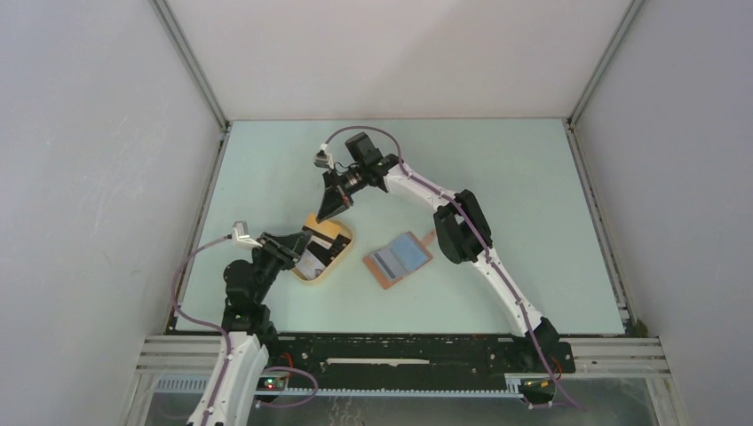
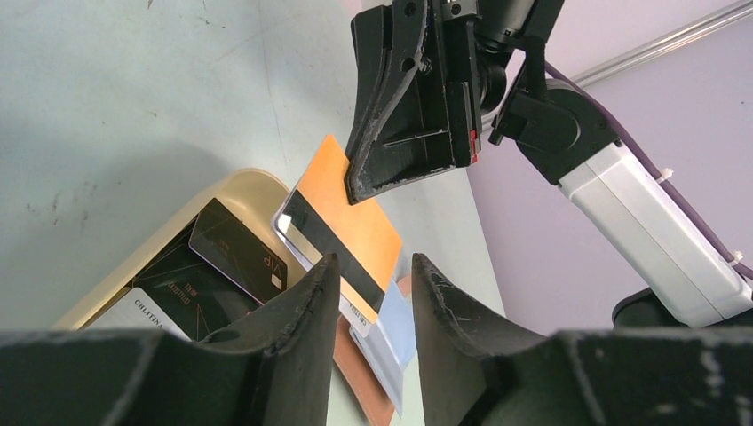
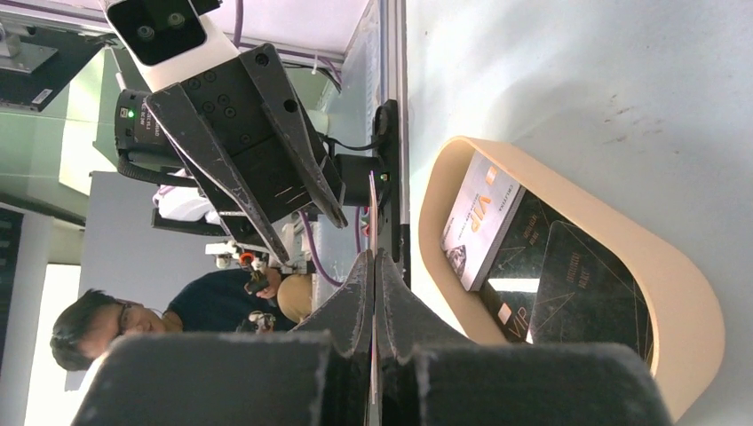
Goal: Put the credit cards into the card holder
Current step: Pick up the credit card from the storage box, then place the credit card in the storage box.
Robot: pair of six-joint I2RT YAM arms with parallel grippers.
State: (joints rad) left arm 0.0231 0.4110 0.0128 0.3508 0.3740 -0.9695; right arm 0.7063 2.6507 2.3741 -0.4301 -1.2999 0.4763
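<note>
Since the card (image 2: 342,226) looks thin, stiff, light and slick, pinch it flat across both faces; the right claw (image 2: 360,191) grips its top edge over the tray (image 2: 244,188); the left claw (image 2: 373,266) stands spread just below. The holder (image 1: 398,258) lies open beside the tray.

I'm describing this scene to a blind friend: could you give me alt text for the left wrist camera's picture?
An orange card with a dark stripe hangs pinched at its top edge by the right gripper, while the left gripper's two open fingers flank its lower end. Left of it, a tan tray holds black cards; the card holder lies below.
</note>
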